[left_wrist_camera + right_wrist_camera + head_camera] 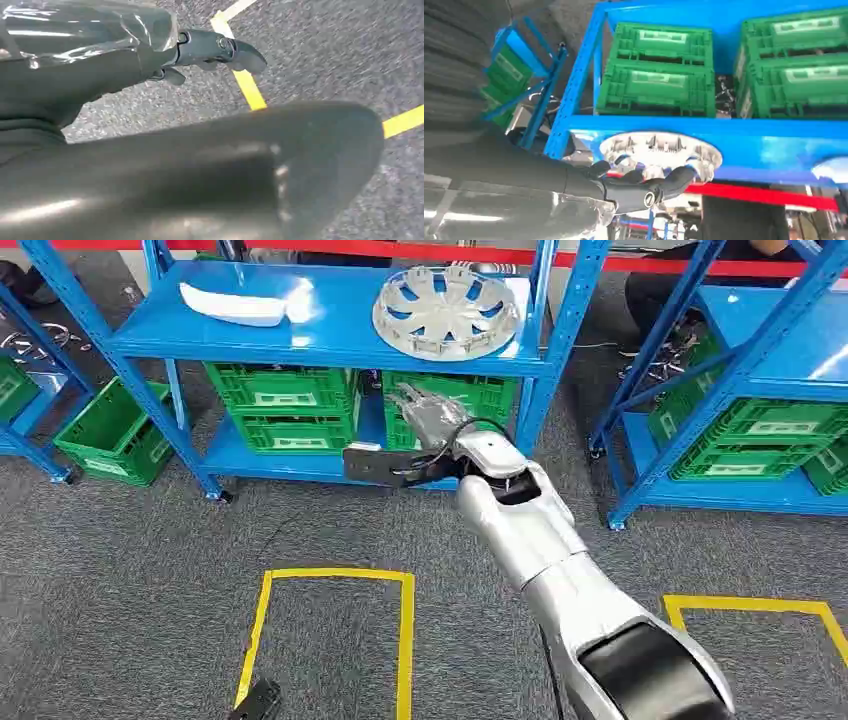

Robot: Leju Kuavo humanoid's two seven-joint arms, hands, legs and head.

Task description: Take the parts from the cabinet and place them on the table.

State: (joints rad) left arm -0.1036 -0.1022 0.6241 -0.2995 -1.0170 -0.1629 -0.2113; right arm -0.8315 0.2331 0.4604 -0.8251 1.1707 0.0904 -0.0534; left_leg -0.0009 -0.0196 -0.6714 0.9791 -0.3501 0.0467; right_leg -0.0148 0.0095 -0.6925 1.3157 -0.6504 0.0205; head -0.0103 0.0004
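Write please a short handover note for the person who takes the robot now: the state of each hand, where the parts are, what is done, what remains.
Right hand: raised toward the blue shelf, fingers apart, holding nothing, short of the parts.
Left hand: hanging down over the grey floor near the yellow tape, holding nothing.
Parts: the silver wheel cover and the white part both lie on the top shelf.
Done: nothing taken yet.
Left: grasp each part and carry it to the table.

Glossy blue metal shelf; silvery, seemingly plastic wheel cover; matt green plastic crates; rough grey carpet.
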